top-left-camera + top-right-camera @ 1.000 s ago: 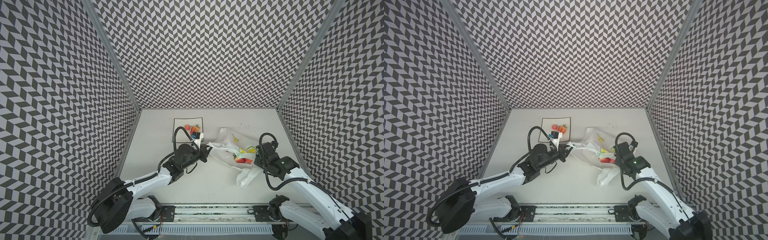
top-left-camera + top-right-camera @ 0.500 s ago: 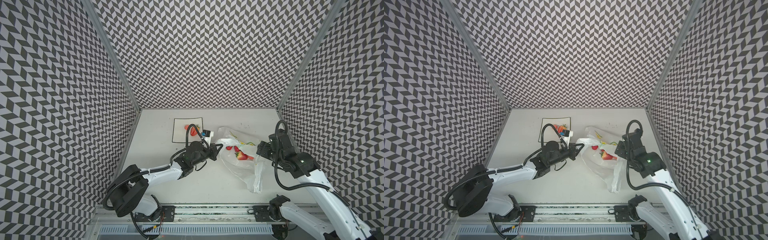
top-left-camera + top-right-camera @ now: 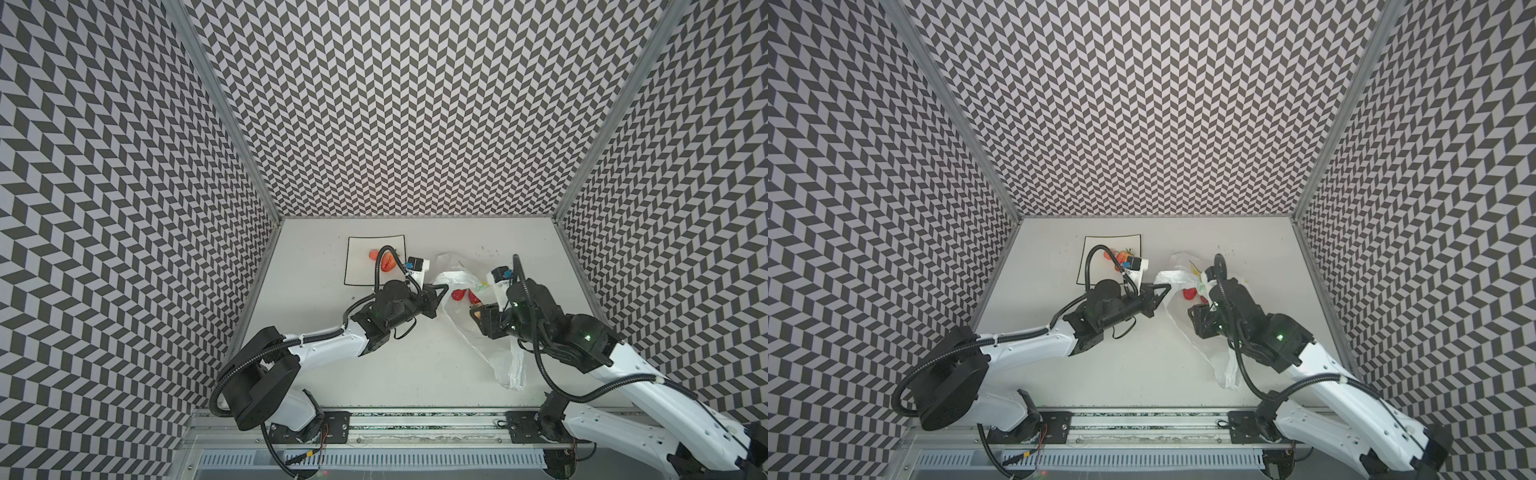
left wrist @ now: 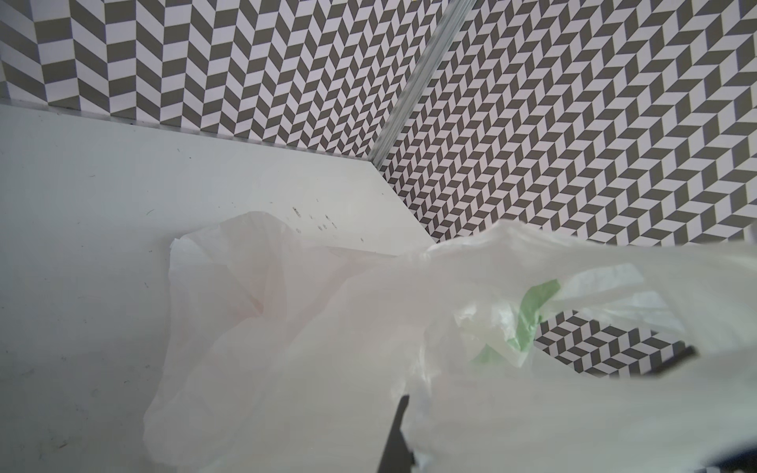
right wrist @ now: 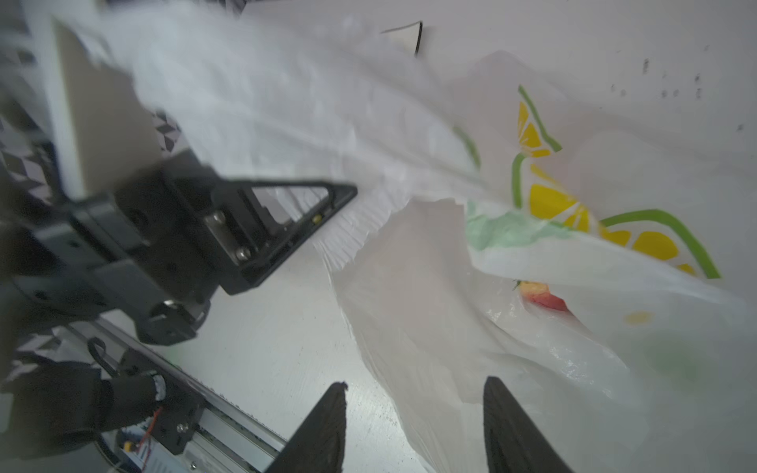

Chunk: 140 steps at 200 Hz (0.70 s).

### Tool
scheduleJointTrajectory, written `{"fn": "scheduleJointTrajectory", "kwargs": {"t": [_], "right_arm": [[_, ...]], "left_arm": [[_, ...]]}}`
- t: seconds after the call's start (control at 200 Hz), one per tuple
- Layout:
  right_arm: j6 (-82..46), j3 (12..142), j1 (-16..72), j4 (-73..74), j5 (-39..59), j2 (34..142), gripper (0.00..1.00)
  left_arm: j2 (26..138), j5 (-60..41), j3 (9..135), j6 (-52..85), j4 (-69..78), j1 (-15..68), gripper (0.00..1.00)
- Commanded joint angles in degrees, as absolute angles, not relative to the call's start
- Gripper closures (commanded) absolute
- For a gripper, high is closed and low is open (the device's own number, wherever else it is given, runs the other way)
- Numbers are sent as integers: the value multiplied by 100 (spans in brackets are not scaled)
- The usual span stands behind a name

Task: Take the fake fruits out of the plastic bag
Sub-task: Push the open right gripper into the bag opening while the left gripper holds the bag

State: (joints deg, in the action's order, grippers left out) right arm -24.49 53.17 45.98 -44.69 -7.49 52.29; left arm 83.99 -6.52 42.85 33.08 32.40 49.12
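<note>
Fingers of my left gripper [image 3: 443, 289] are pinched together on a bunched edge of the plastic bag [image 3: 500, 357], holding that edge up off the table [image 3: 374, 374]. On my right gripper [image 5: 415, 383] the two fingers stand apart, with the bag's thin film lying across the gap. I cannot tell whether either one touches it. I see one bag, lying right of centre, its mouth gaping between my two grippers. Inside it I count two red fake fruits [image 3: 458, 295] side by side in both top views. My right wrist view shows only one, red and yellow, under the printed film. One square plate [image 3: 356, 272] sits toward the back, left of the bag and apart from it. On it I make out two more red ones, partly behind my left arm's cable [image 3: 377, 274].
</note>
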Motion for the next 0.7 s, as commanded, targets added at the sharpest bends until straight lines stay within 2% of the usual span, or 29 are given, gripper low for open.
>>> {"fn": "scheduleJointTrajectory", "kwargs": {"t": [0.0,0.115,0.3,0.421,0.571,0.696], "right_arm": [[-2335,4807,4859,-3388,-1038,5470,51],[-2842,4184,4878,-2769,-1357,5706,58],[-4147,3541,4875,-2183,-2583,5979,59],[-4633,3368,4799,-1898,-2893,6180,59],[-5218,3207,4386,-1482,-2743,6477,55],[-5606,3222,3970,-1153,-2576,6793,48]], "left_arm": [[8377,-535,4438,3285,3195,4922,100],[8334,-499,4438,3267,3141,4922,100],[8244,-503,4370,3209,3049,4922,100],[8138,-517,4285,3083,2940,4944,100],[8018,-512,4152,2949,2840,5024,100],[7975,-501,4087,2794,2722,5164,100]]}}
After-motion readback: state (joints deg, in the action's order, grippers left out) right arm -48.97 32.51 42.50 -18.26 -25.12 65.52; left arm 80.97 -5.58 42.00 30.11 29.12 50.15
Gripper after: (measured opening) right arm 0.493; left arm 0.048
